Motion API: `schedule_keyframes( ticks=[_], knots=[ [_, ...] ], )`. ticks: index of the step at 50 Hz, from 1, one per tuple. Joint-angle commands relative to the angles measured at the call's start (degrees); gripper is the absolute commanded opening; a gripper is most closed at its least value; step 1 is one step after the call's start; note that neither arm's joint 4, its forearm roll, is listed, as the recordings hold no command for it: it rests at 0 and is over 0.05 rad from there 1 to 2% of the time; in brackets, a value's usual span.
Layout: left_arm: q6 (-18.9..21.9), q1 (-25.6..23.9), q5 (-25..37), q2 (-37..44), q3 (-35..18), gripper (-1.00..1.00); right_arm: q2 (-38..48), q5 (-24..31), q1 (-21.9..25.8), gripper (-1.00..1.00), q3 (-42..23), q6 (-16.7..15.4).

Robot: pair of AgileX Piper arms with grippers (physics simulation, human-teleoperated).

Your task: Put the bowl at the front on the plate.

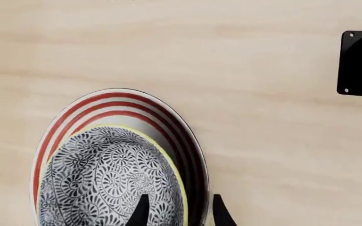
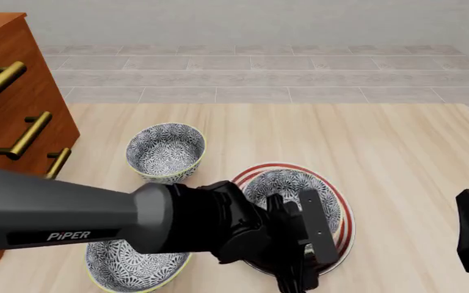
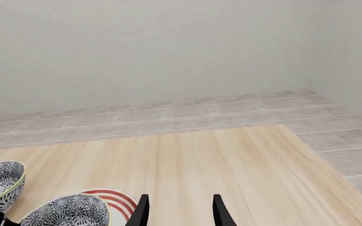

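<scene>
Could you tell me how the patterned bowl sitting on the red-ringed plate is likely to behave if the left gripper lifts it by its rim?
The bowl looks glazed ceramic, so probably rigid but slippery and chip-prone. Being deep, it may tilt when lifted from one side by the left gripper. Resting on the smooth plate, it could slide if nudged.

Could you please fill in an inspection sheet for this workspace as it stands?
Surface: pale wooden table, no spills seen.
Job's things: bowl sits on the plate.
Clutter: second deep bowl behind left; wide bowl at the near edge.
Grippers: left gripper straddles the bowl's rim, jaws apart; right gripper open, holding nothing.
Cables: nothing seen.
Surroundings: wooden drawers with brass handles on the left; tiled floor, grey wall beyond.
</scene>
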Motion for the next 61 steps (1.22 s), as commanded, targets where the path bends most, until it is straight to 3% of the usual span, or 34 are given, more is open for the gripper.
schedule_keyframes(
  ticks=[1,13,32,49,57,61],
  knots=[
    [-0.5,-1.0,0.6,-1.0,0.5,1.00,0.0,-0.1,0.0,1.00,0.1,0.0],
    [-5.0,-5.9,2.9,-6.5,0.4,1.00,0.0,-0.2,0.0,1.00,0.2,0.0],
    [3.0,-0.9,13.2,-11.2,-9.7,1.00,0.0,-0.2,0.4,1.00,0.3,-0.4],
    [5.1,0.8,21.6,-16.7,-22.8,1.00,0.0,0.0,0.4,1.00,-0.1,0.0],
    [6.6,3.2,19.0,-19.2,-24.3,1.00,0.0,0.1,0.3,1.00,-0.3,0.1],
    [5.5,2.6,16.5,-21.9,-24.9,1.00,0.0,0.1,0.3,1.00,-0.2,0.2]
  ],
)
